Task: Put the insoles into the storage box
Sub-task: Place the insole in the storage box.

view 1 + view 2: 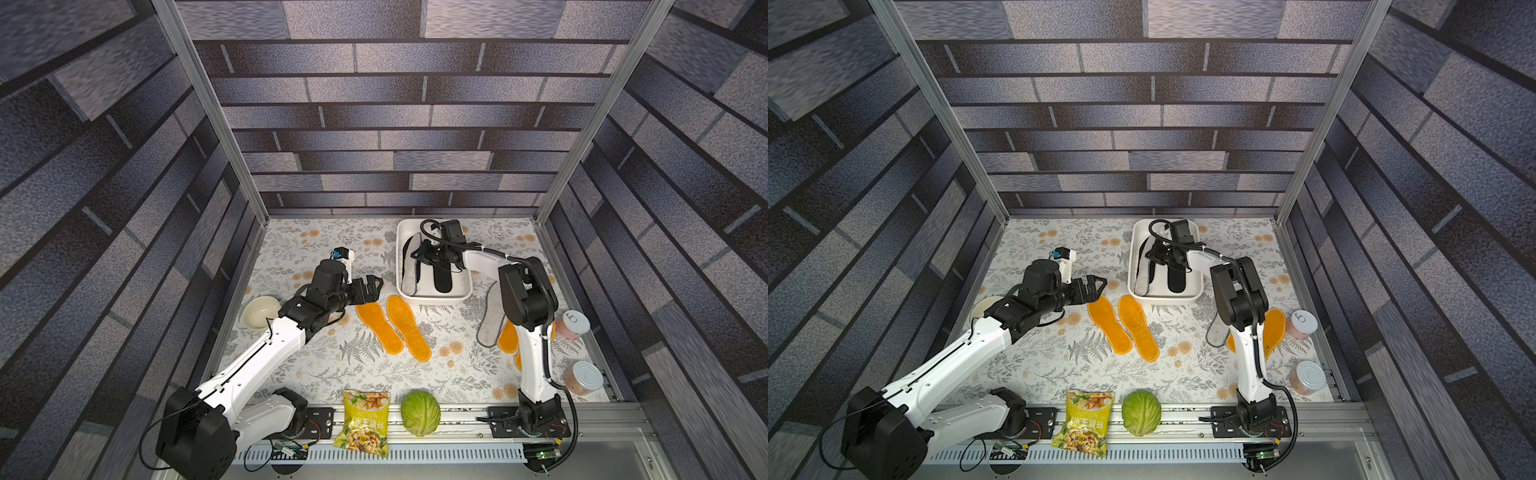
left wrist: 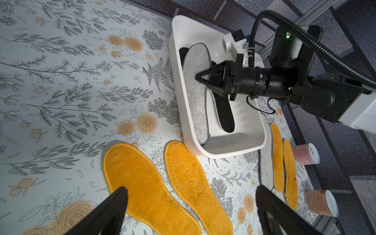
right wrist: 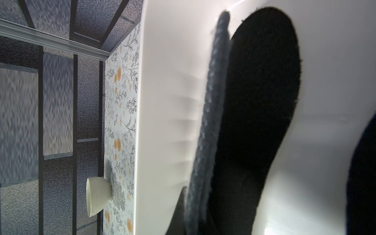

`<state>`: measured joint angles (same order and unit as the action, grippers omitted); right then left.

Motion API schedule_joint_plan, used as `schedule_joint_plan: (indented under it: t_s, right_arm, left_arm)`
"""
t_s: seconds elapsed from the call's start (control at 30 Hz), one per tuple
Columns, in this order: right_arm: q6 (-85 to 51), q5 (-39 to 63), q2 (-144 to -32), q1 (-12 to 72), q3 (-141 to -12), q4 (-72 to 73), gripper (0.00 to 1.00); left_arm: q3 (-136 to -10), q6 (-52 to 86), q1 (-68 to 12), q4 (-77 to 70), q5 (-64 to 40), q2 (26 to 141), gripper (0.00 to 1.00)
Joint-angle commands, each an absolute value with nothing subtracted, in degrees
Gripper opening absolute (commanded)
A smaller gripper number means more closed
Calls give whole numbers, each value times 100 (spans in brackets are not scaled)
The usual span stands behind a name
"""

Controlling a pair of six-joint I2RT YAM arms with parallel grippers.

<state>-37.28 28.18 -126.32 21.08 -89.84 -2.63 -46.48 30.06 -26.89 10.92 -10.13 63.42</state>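
1. Right claw (image 2: pixel 198 77): pinched shut on grey insole (image 2: pixel 196 105), which is tilted inside storage box (image 1: pixel 434 296) at table (image 1: pixel 316 370) 1 o'clock.
2. Left claw (image 2: pixel 191 188): wide open, empty, over orange insoles (image 1: pixel 409 328) at box's 7 o'clock.

Box (image 1: pixel 432 297) inside: R tool (image 2: pixel 197 77) + wrist fill mid; grey insole (image 1: pixel 410 270) tilted vs L wall, black insole (image 1: pixel 443 282) flat.
Table (image 1: pixel 316 249) mid: orange insoles (image 1: pixel 379 328) (image 1: pixel 409 328) flat, room above.
Far-L: open.
R edge: cans (image 1: pixel 575 325) (image 1: pixel 584 376), R arm (image 1: pixel 521 299).
Front: bag (image 1: pixel 365 419), cabbage (image 1: pixel 420 413).
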Motion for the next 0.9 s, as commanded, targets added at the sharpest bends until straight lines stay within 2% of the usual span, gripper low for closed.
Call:
schedule_joint_plan:
  t_s: [0.0,0.57,0.87]
  right_arm:
    - [-3873,2832,-12727,2051,-8963,-99,8]
    - [-4661,3146,-12700,1926,-8557,1147,8]
    - [-4563,3234,-12752,1925,-8686,937,8]
  left_arm:
    - [-4624,3047,-2654,1161,-1055,6267,100]
    - [-4625,3057,-2654,1143,-1064,6293,100]
    - [-4649,3073,-2657,1116,-1101,6353,100]
